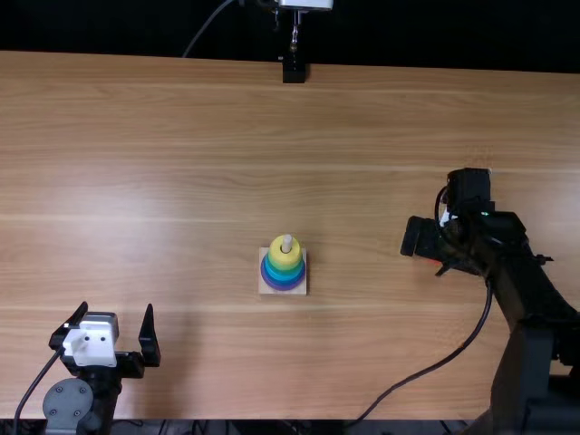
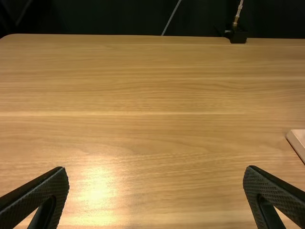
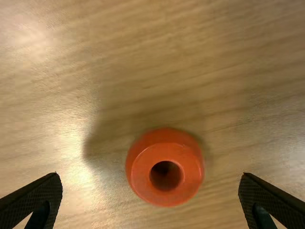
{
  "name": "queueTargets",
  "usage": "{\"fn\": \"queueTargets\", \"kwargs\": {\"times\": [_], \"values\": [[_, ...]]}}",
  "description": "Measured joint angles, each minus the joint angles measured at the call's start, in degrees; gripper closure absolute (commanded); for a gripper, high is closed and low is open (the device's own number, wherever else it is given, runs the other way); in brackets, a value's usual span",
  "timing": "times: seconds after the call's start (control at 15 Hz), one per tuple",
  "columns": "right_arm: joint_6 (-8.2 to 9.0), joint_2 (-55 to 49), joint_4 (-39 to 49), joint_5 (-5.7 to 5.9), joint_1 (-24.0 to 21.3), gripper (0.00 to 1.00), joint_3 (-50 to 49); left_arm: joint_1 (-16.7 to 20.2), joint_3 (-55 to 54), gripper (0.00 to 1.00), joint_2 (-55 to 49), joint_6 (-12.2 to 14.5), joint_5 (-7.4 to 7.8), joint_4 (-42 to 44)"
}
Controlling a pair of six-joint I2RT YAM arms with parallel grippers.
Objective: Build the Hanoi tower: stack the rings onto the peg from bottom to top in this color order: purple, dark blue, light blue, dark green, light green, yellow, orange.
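The orange ring (image 3: 143,174) lies flat on the bench (image 1: 181,136), toward its right edge, hole upward. Above it is the right gripper (image 1: 424,239) — jaws wide apart, gripping nothing. The stack, topped by the yellow ring (image 1: 284,259), sits round the peg (image 1: 286,242) nearer the near edge. By the near left corner, the left gripper (image 1: 117,306) has its jaws spread wide — empty.

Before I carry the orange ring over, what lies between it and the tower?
In the top view, the right gripper hangs over the orange ring; from that gripper to the tower, the stretch is bare wooden tabletop.
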Motion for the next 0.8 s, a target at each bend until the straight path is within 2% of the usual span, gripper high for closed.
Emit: {"fn": "queueTargets", "kwargs": {"times": [0.47, 0.53, 0.67, 0.8], "values": [[-0.37, 2.5, 0.9, -0.15, -0.1, 0.00, 0.0, 0.0, 0.0, 0.00, 0.0, 0.0, -0.02, 0.0], [-0.39, 2.5, 0.9, -0.17, -0.1, 0.09, 0.0, 0.0, 0.0, 0.00, 0.0, 0.0, -0.02, 0.0], [-0.37, 2.5, 1.0, -0.31, -0.1, 0.49, 0.0, 0.0, 0.0, 0.00, 0.0, 0.0, -0.02, 0.0], [-0.37, 2.5, 1.0, -0.33, -0.1, 0.70, 0.0, 0.0, 0.0, 0.00, 0.0, 0.0, -0.02, 0.0]]}}
